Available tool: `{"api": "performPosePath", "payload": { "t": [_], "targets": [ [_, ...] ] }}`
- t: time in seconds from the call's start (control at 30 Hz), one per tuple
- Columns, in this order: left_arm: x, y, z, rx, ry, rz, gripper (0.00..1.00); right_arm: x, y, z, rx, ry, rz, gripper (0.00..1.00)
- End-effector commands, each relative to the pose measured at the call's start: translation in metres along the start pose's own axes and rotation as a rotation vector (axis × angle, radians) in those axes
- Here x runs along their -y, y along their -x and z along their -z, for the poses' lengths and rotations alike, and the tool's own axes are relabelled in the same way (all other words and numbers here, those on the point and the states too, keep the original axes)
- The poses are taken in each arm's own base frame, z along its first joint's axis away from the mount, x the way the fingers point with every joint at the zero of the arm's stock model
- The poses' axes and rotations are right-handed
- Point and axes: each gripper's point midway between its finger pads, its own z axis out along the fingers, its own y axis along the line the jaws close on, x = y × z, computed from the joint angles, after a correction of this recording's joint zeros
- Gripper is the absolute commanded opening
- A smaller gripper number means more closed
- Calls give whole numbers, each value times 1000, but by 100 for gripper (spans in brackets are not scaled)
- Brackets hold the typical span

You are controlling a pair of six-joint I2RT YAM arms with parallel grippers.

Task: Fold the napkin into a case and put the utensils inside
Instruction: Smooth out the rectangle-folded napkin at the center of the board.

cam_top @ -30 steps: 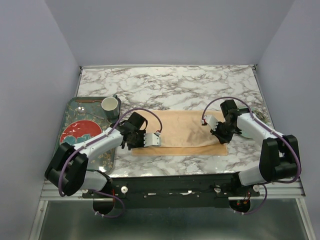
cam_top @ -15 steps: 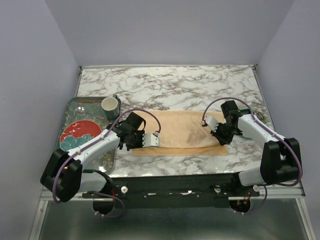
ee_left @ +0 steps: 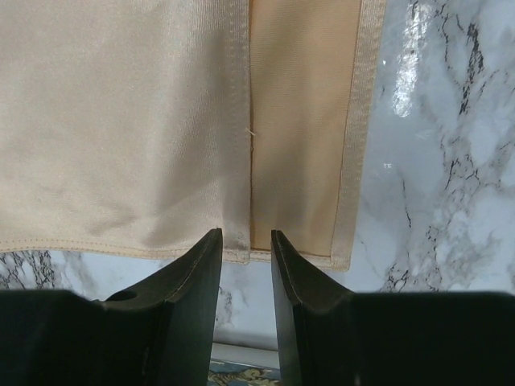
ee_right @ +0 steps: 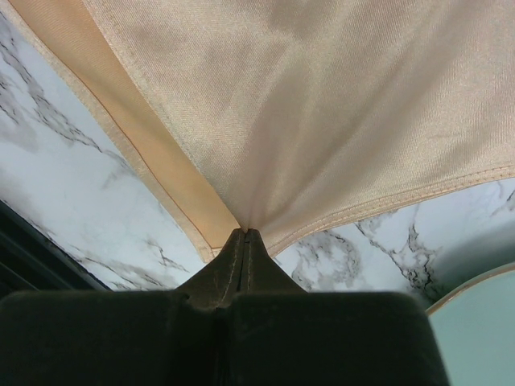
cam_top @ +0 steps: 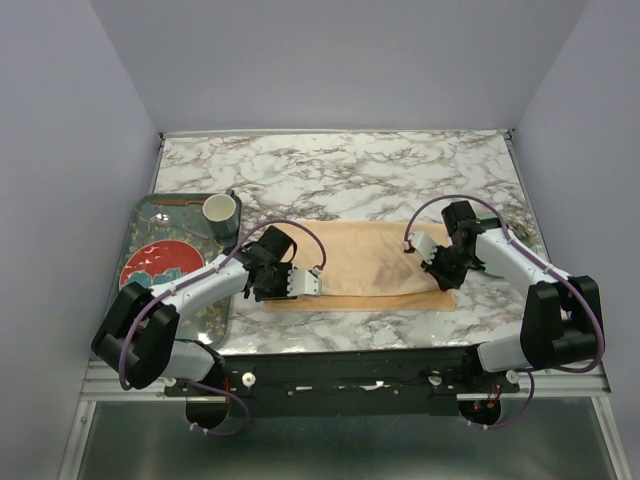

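The peach-orange napkin lies flat on the marble table, folded into a wide two-layer rectangle. In the left wrist view the upper layer ends at a hemmed edge, and a strip of the lower layer shows beside it. My left gripper stands open at the napkin's left end, its tips astride that hem with the cloth lying loose. My right gripper is shut on the napkin's right corner, and the cloth puckers into the pinch. A slender brownish utensil lies at the tray's back edge.
A dark teal-green patterned tray sits at the left with a red plate and a white cup on it. A pale green round rim shows near the right gripper. Marble table stretches behind the napkin.
My left gripper has opened and let go of the napkin's left edge, which now lies flat. The right gripper stays shut on its corner, hardly moved.
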Motion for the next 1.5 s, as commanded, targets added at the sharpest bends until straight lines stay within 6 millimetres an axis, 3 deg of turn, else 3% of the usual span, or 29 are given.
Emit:
{"api": "performPosePath", "payload": {
  "t": [0.0,0.23,0.67,0.87,1.1,1.47],
  "targets": [
    [-6,-6,-7,-32,20,-37,40,-7,-1,-4,-3,32,-2,1],
    [-8,-3,-11,-33,7,-38,36,-8,-2,-5,-5,40,2,1],
    [-9,4,-2,-8,4,-32,1,-7,-1,-5,-6,39,10,1],
    [-10,12,9,24,11,-24,0,-8,-2,0,-6,34,15,1],
    [10,11,26,64,1,-24,0,-20,-9,4,-7,46,20,1],
    [31,10,18,73,-40,43,0,-31,-22,-9,-29,67,1,1]
  ]
}}
